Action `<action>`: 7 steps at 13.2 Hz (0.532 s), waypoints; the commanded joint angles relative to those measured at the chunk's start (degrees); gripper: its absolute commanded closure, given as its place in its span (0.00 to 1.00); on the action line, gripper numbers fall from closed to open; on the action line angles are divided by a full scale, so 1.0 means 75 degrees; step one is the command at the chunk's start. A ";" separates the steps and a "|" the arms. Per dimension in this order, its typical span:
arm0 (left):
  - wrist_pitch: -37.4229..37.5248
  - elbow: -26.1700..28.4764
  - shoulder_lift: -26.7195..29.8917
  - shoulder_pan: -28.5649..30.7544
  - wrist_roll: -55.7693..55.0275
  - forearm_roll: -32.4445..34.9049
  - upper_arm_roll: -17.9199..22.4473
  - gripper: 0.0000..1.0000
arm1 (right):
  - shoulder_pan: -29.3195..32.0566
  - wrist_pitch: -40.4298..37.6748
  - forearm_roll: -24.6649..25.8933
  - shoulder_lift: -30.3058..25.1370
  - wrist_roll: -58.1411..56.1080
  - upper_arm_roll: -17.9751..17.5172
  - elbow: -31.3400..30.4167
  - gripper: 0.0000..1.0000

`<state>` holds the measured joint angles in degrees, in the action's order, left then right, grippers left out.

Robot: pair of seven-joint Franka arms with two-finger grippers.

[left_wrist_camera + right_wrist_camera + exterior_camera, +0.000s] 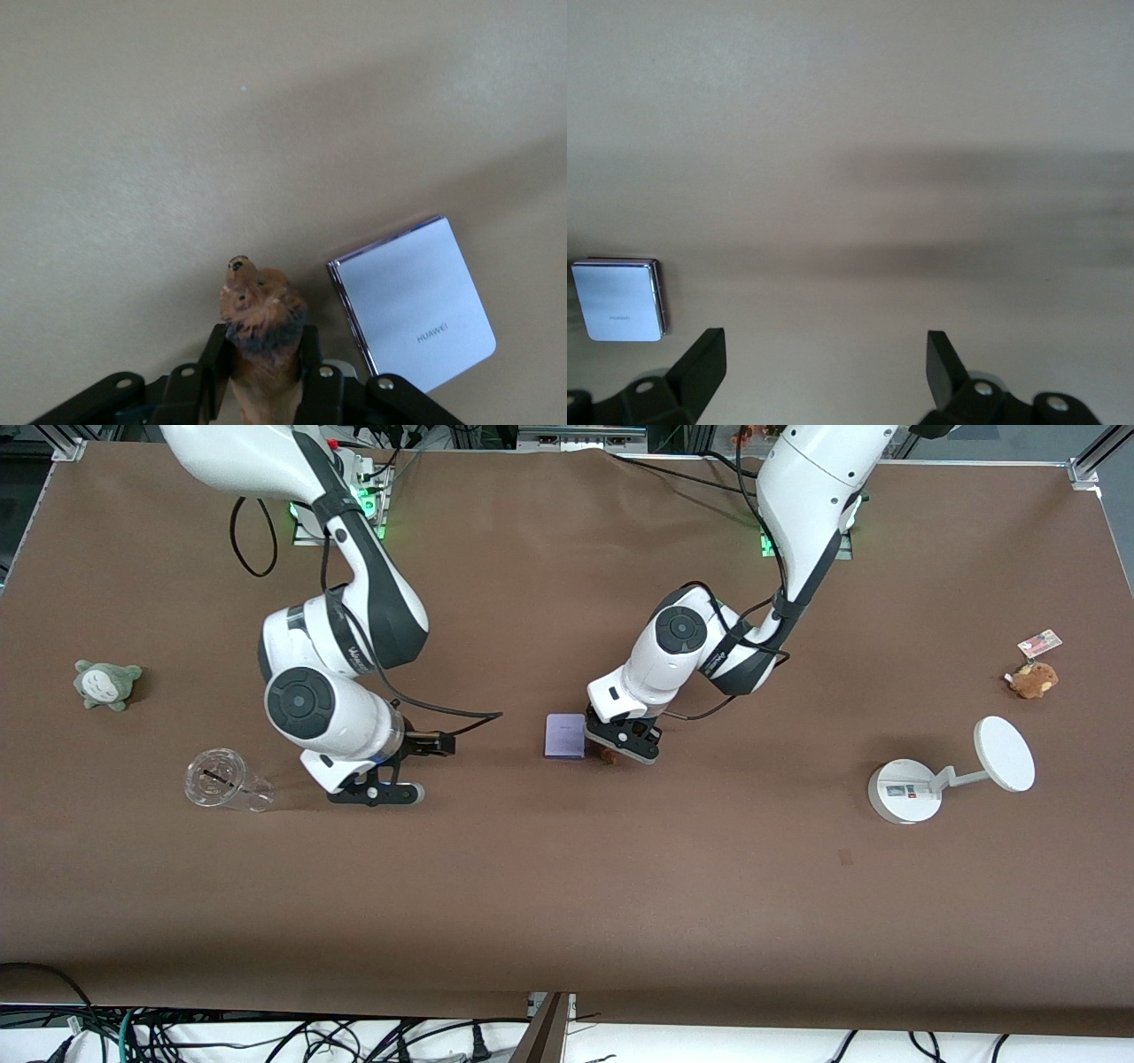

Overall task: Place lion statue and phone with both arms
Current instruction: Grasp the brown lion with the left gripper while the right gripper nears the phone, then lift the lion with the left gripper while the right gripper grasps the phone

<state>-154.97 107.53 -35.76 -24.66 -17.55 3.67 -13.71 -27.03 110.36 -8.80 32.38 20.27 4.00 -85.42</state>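
The pale lavender phone (565, 736) lies flat at the table's middle. It also shows in the left wrist view (413, 304) and the right wrist view (618, 300). My left gripper (623, 751) is low at the table right beside the phone, on the side toward the left arm's end. It is shut on the reddish-brown lion statue (260, 328), whose dark-maned head sticks out past the fingers; only a sliver of the lion (607, 756) shows in the front view. My right gripper (376, 791) is open and empty, well above the table between the clear cup and the phone.
A clear plastic cup (223, 781) stands upright beside the right gripper. A grey-green plush (106, 684) sits toward the right arm's end. A white round-based stand with a disc (948, 772) and a tan plush with a tag (1033, 677) sit toward the left arm's end.
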 commanded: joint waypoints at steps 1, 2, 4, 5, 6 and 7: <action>0.1132 0.0054 0.0862 0.0170 -0.0050 0.0248 0.0034 0.81 | -0.0262 0.0307 -0.0187 0.0241 0.0086 0.0041 0.0080 0.00; 0.1939 -0.0016 0.1249 0.0321 -0.0027 0.0307 0.0034 0.81 | -0.0367 0.0483 -0.0187 0.0369 0.0179 0.0041 0.0080 0.00; 0.2974 -0.0075 0.1836 0.0637 0.0020 0.0296 0.0011 0.81 | -0.0660 0.1009 -0.0187 0.0627 0.0459 0.0041 0.0080 0.00; 0.3222 -0.0087 0.2047 0.0871 0.0043 0.0272 -0.0035 0.80 | -0.0824 0.1244 -0.0187 0.0767 0.0647 0.0041 0.0092 0.00; 0.3573 -0.0076 0.2270 0.1001 0.0044 0.0272 -0.0036 0.80 | -0.0999 0.1490 -0.0187 0.0897 0.0927 0.0041 0.0104 0.00; 0.4017 -0.0087 0.2423 0.1153 0.0055 0.0249 -0.0024 0.80 | -0.1175 0.1701 -0.0187 0.1014 0.1220 0.0041 0.0104 0.00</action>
<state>-129.01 105.53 -20.56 -18.22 -17.42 4.39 -13.41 -33.44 120.57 -9.27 38.19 25.94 3.86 -85.43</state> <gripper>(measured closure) 0.643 0.000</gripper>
